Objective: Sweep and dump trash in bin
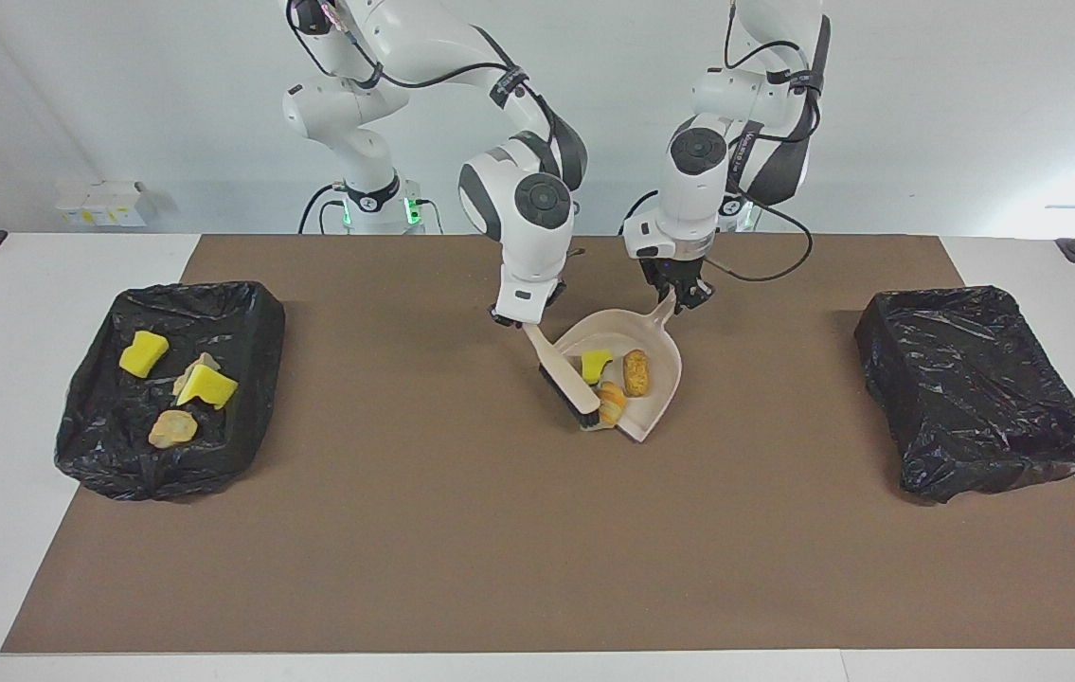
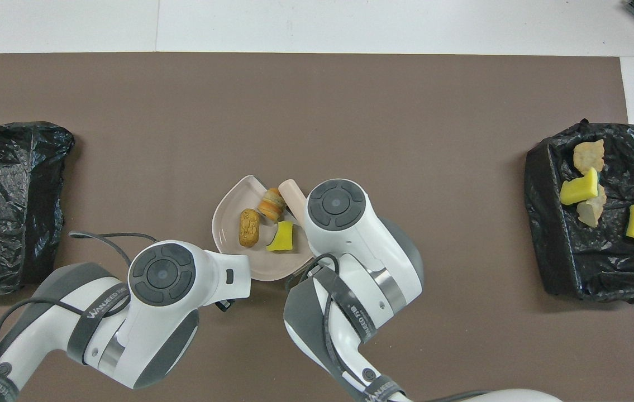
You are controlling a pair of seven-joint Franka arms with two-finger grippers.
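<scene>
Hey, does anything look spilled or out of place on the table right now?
Nothing stands out. Three scraps sit in the dustpan: a yellow sponge bit, a tan lump and a striped orange lump by the brush. The rest lie inside the bin at the right arm's end. None lie on the mat.

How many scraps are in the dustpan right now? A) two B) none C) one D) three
D: the dustpan holds three: a yellow sponge bit, an oval tan lump and a striped orange lump at its mouth, against the brush.
</scene>
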